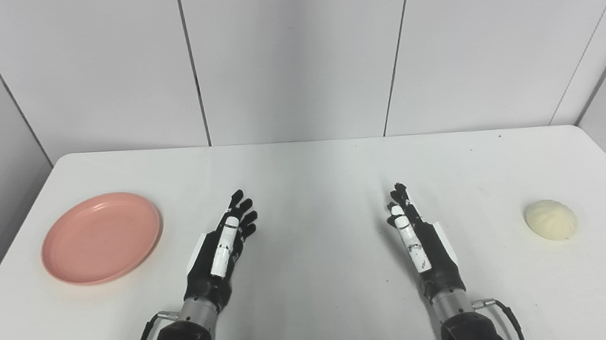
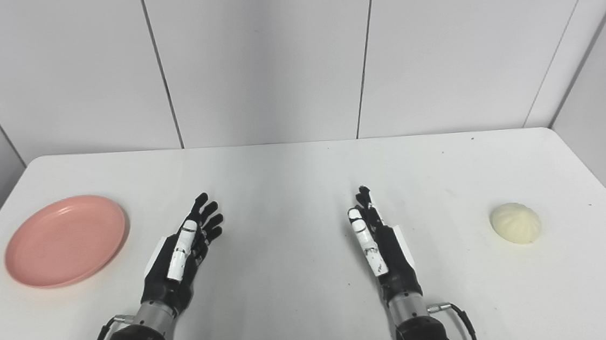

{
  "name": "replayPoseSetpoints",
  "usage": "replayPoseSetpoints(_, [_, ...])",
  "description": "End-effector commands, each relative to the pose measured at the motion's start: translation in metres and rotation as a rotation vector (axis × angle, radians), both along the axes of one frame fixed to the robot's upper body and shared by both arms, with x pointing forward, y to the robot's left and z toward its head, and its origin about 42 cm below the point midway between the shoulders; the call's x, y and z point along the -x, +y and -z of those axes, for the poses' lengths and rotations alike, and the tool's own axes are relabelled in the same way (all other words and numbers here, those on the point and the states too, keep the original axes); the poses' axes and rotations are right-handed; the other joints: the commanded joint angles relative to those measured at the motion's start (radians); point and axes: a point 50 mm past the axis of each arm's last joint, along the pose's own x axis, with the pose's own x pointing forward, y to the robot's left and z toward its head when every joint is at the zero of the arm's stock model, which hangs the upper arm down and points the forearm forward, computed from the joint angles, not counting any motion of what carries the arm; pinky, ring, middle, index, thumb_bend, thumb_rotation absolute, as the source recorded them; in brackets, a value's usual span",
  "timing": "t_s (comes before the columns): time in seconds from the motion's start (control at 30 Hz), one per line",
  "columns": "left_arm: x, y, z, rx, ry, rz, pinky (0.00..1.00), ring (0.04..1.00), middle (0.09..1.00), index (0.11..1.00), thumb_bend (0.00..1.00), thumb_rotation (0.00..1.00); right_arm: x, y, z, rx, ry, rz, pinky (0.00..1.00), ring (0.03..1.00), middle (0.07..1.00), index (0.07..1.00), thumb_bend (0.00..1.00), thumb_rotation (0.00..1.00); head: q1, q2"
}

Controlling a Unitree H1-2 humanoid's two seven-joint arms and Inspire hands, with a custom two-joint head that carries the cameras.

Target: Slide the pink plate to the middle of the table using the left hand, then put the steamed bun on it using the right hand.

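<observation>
White panelled walls back a white table (image 1: 304,180). Nothing is begun: the round pink plastic plate (image 1: 102,238) lies at mid-left, the pale steamed bun (image 1: 550,219) at mid-right. Left hand (image 1: 224,249) and right hand (image 1: 415,237) wait empty, fingers extended. Next, I judge, the left hand reaches leftward for the plate's rim.

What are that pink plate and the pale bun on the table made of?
The pink plate looks like plastic or melamine: one even colour with a soft sheen along its raised rim. The steamed bun looks like matte, cream-white dough with faint pleats on top; whether it is real food or a replica cannot be told.
</observation>
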Motion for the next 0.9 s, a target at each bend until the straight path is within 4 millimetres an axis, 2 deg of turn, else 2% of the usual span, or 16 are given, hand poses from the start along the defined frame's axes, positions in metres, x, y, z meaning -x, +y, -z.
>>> replayPoseSetpoints(0.0, [0.018,-0.002,0.041,-0.033,0.179,0.022,0.95,0.946,0.97,0.97,0.43,1.0,0.008,-0.002,0.019,-0.005,0.104,-0.017,0.93,0.953,0.977,0.999,0.25,1.0,0.016,-0.001])
replayPoseSetpoints(0.1, [0.016,-0.009,0.043,-0.03,0.179,0.026,0.96,0.948,0.971,0.972,0.43,1.0,0.007,-0.009,0.019,-0.008,0.105,-0.016,0.93,0.955,0.978,1.0,0.26,1.0,0.082,-0.005])
replayPoseSetpoints(0.37, [0.012,-0.028,0.044,-0.046,0.187,0.018,0.95,0.946,0.966,0.976,0.42,1.0,0.007,-0.022,0.015,-0.045,0.097,-0.03,0.97,0.98,0.997,1.0,0.22,1.0,0.181,-0.018])
replayPoseSetpoints(0.87, [0.006,-0.038,0.048,-0.063,0.185,0.017,0.94,0.944,0.958,0.962,0.45,1.0,0.004,-0.029,0.014,-0.062,0.096,-0.034,0.99,0.987,1.0,1.0,0.21,1.0,0.197,-0.027])
